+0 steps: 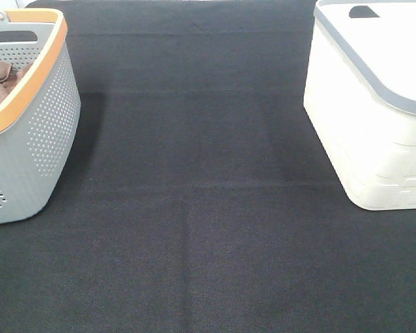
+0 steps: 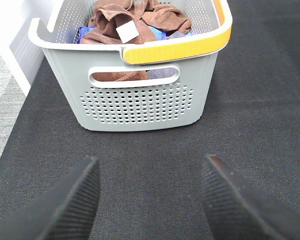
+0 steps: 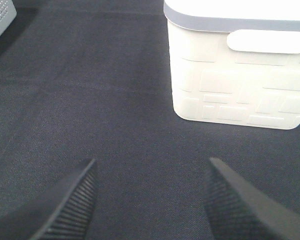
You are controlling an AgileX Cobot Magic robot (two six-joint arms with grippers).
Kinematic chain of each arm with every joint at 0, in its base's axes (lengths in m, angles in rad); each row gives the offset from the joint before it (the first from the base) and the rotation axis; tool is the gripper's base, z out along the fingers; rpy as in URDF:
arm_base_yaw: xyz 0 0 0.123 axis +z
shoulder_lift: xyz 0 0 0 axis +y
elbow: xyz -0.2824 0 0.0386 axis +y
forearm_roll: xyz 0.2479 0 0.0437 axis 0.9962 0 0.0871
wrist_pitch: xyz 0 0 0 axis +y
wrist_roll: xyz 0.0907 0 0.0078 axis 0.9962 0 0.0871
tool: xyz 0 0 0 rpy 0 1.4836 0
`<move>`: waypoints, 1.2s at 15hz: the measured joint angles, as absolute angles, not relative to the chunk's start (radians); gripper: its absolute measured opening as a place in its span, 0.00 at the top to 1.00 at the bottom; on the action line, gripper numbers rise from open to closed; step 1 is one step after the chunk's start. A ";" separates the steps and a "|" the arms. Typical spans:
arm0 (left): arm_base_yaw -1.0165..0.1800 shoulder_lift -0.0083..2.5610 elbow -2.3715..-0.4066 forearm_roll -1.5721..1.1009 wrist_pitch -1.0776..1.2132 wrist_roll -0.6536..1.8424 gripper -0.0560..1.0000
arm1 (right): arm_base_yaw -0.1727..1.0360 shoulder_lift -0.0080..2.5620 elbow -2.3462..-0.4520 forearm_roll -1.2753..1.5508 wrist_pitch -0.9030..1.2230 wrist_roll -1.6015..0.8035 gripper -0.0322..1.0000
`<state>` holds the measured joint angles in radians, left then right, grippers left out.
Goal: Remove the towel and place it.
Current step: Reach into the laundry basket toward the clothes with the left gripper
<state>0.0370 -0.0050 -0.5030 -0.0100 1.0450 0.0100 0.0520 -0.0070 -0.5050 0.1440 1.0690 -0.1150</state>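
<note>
The reddish-brown towel (image 2: 121, 22) lies crumpled in the grey basket with an orange rim (image 2: 140, 100), its small white tag (image 2: 127, 32) showing on top. In the high view the basket (image 1: 35, 146) stands at the left edge and a bit of brown cloth (image 1: 3, 76) shows inside. My left gripper (image 2: 147, 197) is open and empty, high over the black mat a short way in front of the basket. My right gripper (image 3: 150, 200) is open and empty, in front of the white basket (image 3: 235, 70). Neither gripper shows in the high view.
The white basket with a grey rim (image 1: 374, 104) stands at the right of the black mat (image 1: 201, 208). Blue and grey cloths (image 2: 157, 34) lie under the towel in the grey basket. A white wall or panel (image 2: 10, 45) runs beside the grey basket.
</note>
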 joint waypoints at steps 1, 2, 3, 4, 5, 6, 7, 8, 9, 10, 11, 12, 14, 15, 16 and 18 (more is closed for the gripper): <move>0.037 -0.005 -0.503 -0.010 1.045 0.010 0.40 | 0.052 -0.007 -0.505 0.144 1.069 -0.115 0.40; 0.037 -0.005 -0.503 -0.010 1.045 0.010 0.40 | 0.052 -0.007 -0.505 0.144 1.069 -0.115 0.40; 0.037 -0.005 -0.503 -0.010 1.045 0.010 0.40 | 0.052 -0.007 -0.505 0.144 1.069 -0.115 0.40; 0.037 -0.005 -0.503 -0.010 1.045 0.010 0.40 | 0.052 -0.007 -0.505 0.144 1.069 -0.115 0.40; 0.037 -0.005 -0.503 -0.010 1.045 0.010 0.40 | 0.052 -0.007 -0.505 0.144 1.069 -0.115 0.40; 0.037 -0.005 -0.503 -0.010 1.045 0.010 0.40 | 0.052 -0.007 -0.505 0.144 1.069 -0.115 0.40; 0.037 -0.005 -0.503 -0.010 1.045 0.010 0.40 | 0.052 -0.007 -0.505 0.144 1.069 -0.115 0.40; 0.037 -0.005 -0.503 -0.010 1.045 0.010 0.40 | 0.052 -0.007 -0.505 0.144 1.069 -0.115 0.40; 0.037 -0.005 -0.503 -0.010 1.045 0.010 0.40 | 0.052 -0.007 -0.505 0.144 1.069 -0.115 0.40; 0.037 -0.005 -0.503 -0.010 1.045 0.010 0.40 | 0.052 -0.007 -0.505 0.144 1.069 -0.115 0.40; 0.037 -0.005 -0.503 -0.010 1.045 0.010 0.40 | 0.052 -0.007 -0.505 0.144 1.069 -0.115 0.40; 0.037 -0.005 -0.503 -0.010 1.045 0.010 0.40 | 0.052 -0.007 -0.505 0.144 1.069 -0.115 0.40; 0.037 -0.005 -0.503 -0.010 1.045 0.010 0.40 | 0.052 -0.007 -0.505 0.144 1.069 -0.115 0.40; 0.037 -0.005 -0.503 -0.010 1.045 0.010 0.40 | 0.052 -0.007 -0.505 0.144 1.069 -0.115 0.40; 0.037 -0.005 -0.503 -0.010 1.045 0.010 0.40 | 0.052 -0.007 -0.505 0.144 1.069 -0.115 0.40; 0.037 -0.005 -0.503 -0.010 1.045 0.010 0.40 | 0.052 -0.007 -0.505 0.144 1.069 -0.115 0.40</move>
